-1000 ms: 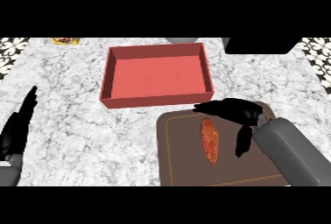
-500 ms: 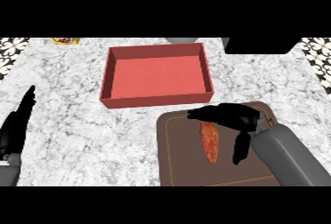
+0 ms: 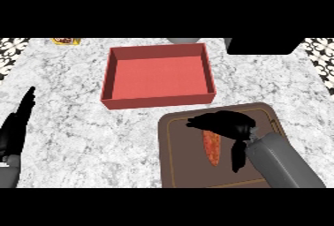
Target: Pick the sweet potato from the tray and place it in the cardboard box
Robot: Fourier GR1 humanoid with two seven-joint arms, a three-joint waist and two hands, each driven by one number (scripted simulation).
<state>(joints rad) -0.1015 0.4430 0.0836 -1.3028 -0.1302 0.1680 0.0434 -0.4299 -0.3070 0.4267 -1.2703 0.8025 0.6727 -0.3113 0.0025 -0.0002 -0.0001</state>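
Observation:
A long orange sweet potato (image 3: 212, 148) lies on the brown tray (image 3: 179, 167) at the lower right of the head view. My right hand (image 3: 225, 123) hangs over the potato's far end and hides it, fingers spread to the left and the thumb pointing down along the potato's right side. The hand is open and does not hold the potato. The red cardboard box (image 3: 158, 77) stands open beyond the tray, up and to the left. My left hand (image 3: 16, 128) rests open at the left edge, fingers up.
The counter is grey marbled stone. A small yellow and red item (image 3: 65, 41) sits at the far left edge, and a dark block (image 3: 264, 45) stands at the far right, near the box's corner.
My right hand has moved left and down over the tray, from beside the potato's far end to right above it. The potato, the box and the left hand stayed put.

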